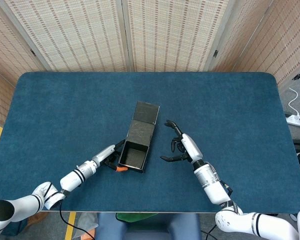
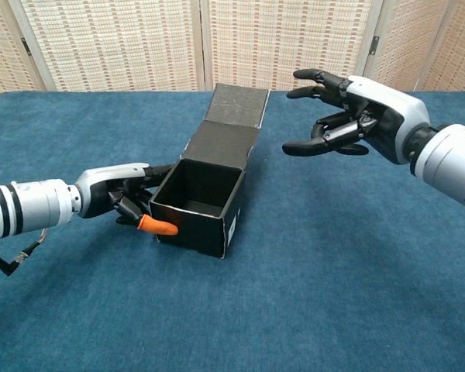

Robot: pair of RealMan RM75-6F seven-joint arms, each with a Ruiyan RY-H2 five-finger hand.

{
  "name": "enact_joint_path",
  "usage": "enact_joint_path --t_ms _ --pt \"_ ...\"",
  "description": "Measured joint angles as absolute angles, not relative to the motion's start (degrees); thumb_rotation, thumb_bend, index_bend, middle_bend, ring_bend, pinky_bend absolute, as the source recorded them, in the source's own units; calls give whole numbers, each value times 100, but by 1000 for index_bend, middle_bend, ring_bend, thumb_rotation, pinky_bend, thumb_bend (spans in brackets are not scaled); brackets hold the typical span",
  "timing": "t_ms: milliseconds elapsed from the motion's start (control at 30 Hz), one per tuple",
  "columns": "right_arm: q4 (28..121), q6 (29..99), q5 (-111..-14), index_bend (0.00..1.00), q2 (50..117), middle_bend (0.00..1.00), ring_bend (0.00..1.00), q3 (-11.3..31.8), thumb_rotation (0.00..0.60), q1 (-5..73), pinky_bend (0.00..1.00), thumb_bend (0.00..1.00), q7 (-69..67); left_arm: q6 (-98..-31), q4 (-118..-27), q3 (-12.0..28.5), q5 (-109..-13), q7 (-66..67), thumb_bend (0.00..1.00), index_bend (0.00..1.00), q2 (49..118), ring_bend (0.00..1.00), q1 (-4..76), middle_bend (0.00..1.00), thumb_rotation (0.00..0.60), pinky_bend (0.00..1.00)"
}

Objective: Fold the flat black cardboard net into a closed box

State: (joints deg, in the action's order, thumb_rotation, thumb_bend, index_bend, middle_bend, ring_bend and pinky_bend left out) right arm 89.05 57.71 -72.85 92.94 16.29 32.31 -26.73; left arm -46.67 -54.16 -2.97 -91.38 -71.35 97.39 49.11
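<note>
The black cardboard box (image 1: 134, 155) (image 2: 200, 211) stands upright and open-topped near the table's front middle. Its lid panel (image 1: 145, 122) (image 2: 231, 128) stretches flat away from the far rim. My left hand (image 1: 111, 157) (image 2: 122, 203) presses against the box's left wall, fingers curled, an orange fingertip (image 2: 158, 226) low at the front corner. My right hand (image 1: 180, 145) (image 2: 347, 115) hovers open to the right of the box, raised and apart from it, with nothing in it.
The blue felt table (image 1: 230, 115) (image 2: 333, 294) spreads wide around the box. Woven screens (image 1: 165, 35) stand behind the far edge. A white power strip (image 1: 297, 120) lies on the floor at the right.
</note>
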Motion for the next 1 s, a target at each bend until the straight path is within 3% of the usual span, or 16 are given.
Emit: enact_joint_path --t_ms 133,267,367,667,833,1000 --pt "8896 5766 -7181 0 9301 115 637 1629 600 3215 1000 0 -2685 -4658 -5238 -331 -9164 -7346 231 165 9880 662 4946 149 600 931" --pt "8849 5644 -6944 0 9308 130 637 1617 600 3204 1000 0 -2680 -4680 -5117 -296 -9079 -7498 229 388 10011 669 4916 365 600 929" --pt "8738 5387 -6637 0 9322 167 637 1624 600 3245 1000 0 -2647 -4792 -5104 -250 -9013 -7431 230 461 10036 670 4841 453 600 929" --pt "7907 4348 -5225 118 9766 232 637 2081 600 3920 1000 0 -2489 -5190 -5679 -119 -8836 -6869 232 489 9697 675 4562 476 600 929" --pt "7102 4166 -4679 195 10413 279 636 2447 600 4552 1000 0 -2214 -5349 -6251 -78 -8782 -6355 232 489 9408 678 4436 478 600 929" --pt "6356 4105 -4258 208 11037 293 636 3080 600 5302 1000 0 -2042 -5381 -6690 -40 -8711 -5788 232 489 9220 679 4368 479 600 929"
